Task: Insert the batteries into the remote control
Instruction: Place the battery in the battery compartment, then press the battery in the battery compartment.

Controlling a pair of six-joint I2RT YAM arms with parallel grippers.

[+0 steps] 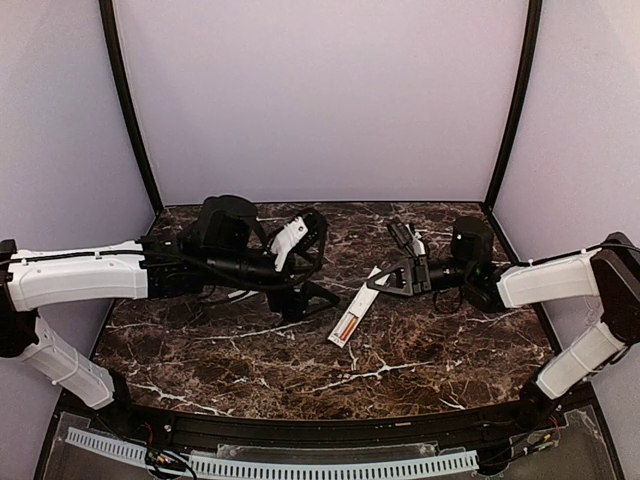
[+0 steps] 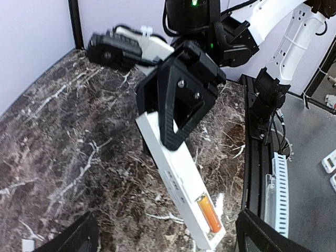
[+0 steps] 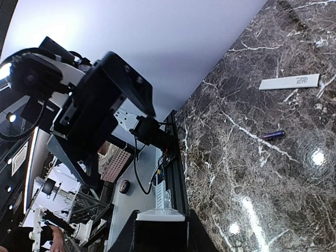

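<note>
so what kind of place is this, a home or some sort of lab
Most likely a robotics lab test booth: a marble-patterned tabletop boxed in by plain lilac panels, a left arm and a right arm mounted at its near edge, and a slotted white cable duct below them.

The table (image 1: pixel 200 350) is finished as glossy dark marble, veined white, with lamp glare mirrored in it. The remote (image 2: pixel 176 181) is made of smooth white plastic. The battery (image 2: pixel 209 214) is coated glossy orange. The right gripper (image 2: pixel 160 123) is moulded in matt black plastic and fixed with bright metal screws (image 2: pixel 180 83).
</note>
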